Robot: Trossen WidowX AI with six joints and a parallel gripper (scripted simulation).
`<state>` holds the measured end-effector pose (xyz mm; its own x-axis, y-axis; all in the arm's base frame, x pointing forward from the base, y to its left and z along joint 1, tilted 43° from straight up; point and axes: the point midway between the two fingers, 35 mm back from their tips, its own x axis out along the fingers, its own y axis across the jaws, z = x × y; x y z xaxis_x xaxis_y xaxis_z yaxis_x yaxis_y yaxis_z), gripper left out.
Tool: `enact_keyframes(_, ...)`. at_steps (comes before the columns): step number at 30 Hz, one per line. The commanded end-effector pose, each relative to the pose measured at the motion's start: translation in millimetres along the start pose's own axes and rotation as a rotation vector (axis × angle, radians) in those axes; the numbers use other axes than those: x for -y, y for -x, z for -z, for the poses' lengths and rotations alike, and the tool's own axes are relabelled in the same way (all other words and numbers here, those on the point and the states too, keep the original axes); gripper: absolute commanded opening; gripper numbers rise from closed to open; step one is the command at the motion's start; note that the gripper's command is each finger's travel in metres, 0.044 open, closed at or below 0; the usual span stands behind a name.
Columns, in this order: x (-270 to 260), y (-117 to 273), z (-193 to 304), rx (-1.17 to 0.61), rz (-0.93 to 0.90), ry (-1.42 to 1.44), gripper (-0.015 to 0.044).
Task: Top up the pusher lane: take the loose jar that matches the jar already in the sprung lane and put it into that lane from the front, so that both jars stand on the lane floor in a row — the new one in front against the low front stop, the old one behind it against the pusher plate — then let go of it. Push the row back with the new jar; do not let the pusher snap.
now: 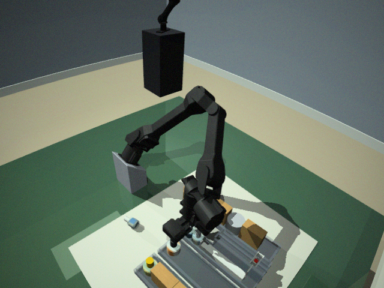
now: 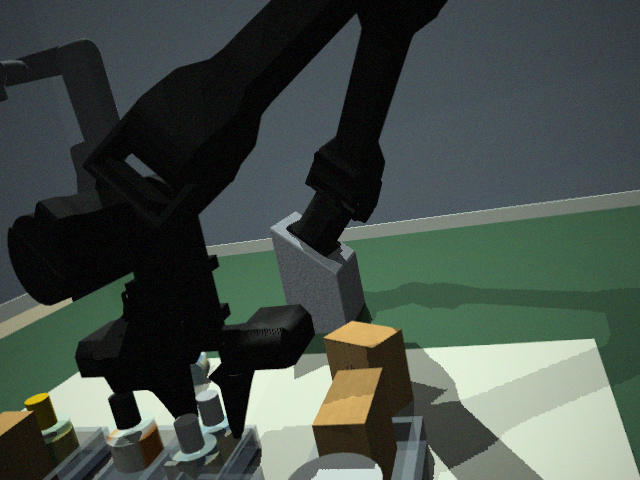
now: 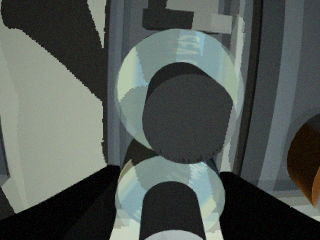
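Note:
My gripper (image 2: pixel 216 426) (image 3: pixel 169 180) is shut on a clear, pale blue jar (image 2: pixel 210 408) (image 3: pixel 172 192) with a grey cap, held upright at the front end of the sprung lane. The matching lane jar (image 1: pixel 197 237) (image 2: pixel 188 434) (image 3: pixel 187 117) stands directly behind it, in line. The two jars look close together or touching. A dark block (image 3: pixel 167 19), apparently part of the pusher, shows behind the lane jar in the wrist view. The fingers hide much of the held jar. The front stop and the held jar's base cannot be made out, so I cannot tell whether it rests on the floor.
An orange-and-white jar (image 1: pixel 173 249) (image 2: pixel 135 446) (image 3: pixel 306 165) stands in the neighbouring lane. A yellow-capped jar (image 1: pixel 149 267) (image 2: pixel 56 439) is beyond it. Brown boxes (image 1: pixel 253 234) (image 2: pixel 356 441) and a grey cylinder (image 1: pixel 236 220) flank the other side. A blue-labelled jar (image 1: pixel 133 222) lies on the white mat.

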<state>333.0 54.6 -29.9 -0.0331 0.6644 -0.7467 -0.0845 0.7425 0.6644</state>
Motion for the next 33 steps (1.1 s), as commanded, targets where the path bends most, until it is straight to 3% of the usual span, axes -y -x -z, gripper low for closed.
enact_keyframes(1, -1.5, -0.3, -0.1, 0.007, -0.011, 0.01, 0.0)
enact_keyframes(16, 0.4, 0.0, 1.8, 0.006, -0.011, 0.01, 0.0)
enact_keyframes(26, 0.4, 0.0, 0.9, 0.007, -0.011, 0.01, 0.0263)
enact_keyframes(33, 0.8, 7.6, 0.8, 0.007, -0.01, 0.01, 0.0273)
